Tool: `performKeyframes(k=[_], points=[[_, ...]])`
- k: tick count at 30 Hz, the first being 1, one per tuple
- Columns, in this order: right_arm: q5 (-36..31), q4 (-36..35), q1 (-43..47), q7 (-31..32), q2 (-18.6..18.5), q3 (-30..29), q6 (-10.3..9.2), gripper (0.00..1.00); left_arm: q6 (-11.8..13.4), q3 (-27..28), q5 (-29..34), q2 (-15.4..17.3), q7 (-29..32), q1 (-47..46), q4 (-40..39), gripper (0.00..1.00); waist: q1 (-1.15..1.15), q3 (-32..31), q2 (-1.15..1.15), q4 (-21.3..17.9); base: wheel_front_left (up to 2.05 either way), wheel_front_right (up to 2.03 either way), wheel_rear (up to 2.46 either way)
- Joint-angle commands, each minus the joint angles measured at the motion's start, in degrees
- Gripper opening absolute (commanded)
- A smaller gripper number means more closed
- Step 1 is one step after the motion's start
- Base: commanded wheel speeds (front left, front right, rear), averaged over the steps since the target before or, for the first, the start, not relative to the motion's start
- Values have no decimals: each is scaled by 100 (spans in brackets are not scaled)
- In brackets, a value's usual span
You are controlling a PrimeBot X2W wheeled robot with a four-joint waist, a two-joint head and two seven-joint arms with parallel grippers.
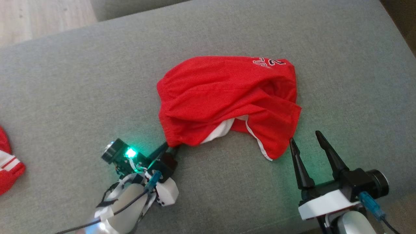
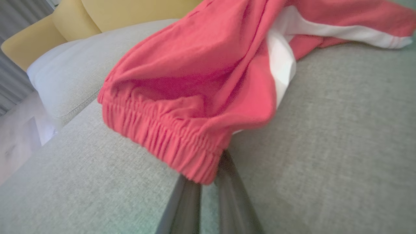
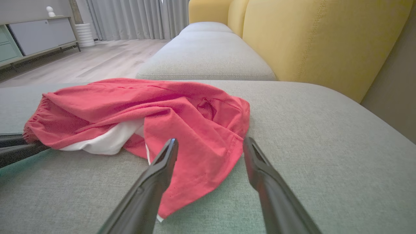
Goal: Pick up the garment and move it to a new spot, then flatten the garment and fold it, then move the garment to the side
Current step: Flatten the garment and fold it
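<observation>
Grips just a sliver of waistband [image 2: 162,143] on the shorts [image 1: 227,97] with the left tool [image 1: 169,148] clamped tight, holds the right tool [image 1: 305,136] spread apart nearby, might lose it mid-lift tbh.

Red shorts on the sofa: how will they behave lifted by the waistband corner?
Likely floppy: the red shorts lie bunched in soft folds, so they should droop from the left gripper. Probably light: thin cloth. The gathered waistband may resist slipping from the pinch.

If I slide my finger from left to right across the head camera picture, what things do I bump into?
red-and-white cloth at the edge → left claw, pinching the garment's corner → red garment → right claw, open
</observation>
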Motion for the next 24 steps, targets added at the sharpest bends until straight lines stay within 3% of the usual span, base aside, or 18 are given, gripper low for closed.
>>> performKeyframes(k=[1, 5, 11, 15, 18, 24], points=[[11, -150, -2, -22, -37, 109, 22, 100, -149, 33, -77, 143, -23, 13, -221, 0, 0, -156, 0, 116, 0, 0, 0], [40, -124, 83, -22, -17, 124, 22, 100, -506, -100, -256, 217, -23, 240, -576, 0, 0, -365, 0, 259, 0, 0, 0], [54, -40, 247, -22, 0, 136, 22, 100, -851, -352, -782, 194, -23, 533, -1026, 0, 0, -628, 0, 467, 0, 0, 0], [109, 110, 371, -22, 7, 127, 22, 100, -889, -962, -1805, 187, 70, 672, -1545, 0, 0, -790, 0, 553, 0, 0, 0], [92, 338, 421, -22, 11, 34, 22, 100, -891, -1291, -2570, 412, 348, 557, -2194, 0, 0, -820, 0, 628, 0, 0, 0], [256, 1102, 181, -22, 13, 34, 22, 100, -892, -1262, -3077, 814, 680, 379, -3019, 0, 0, -611, 0, 787, 0, 0, 0]])
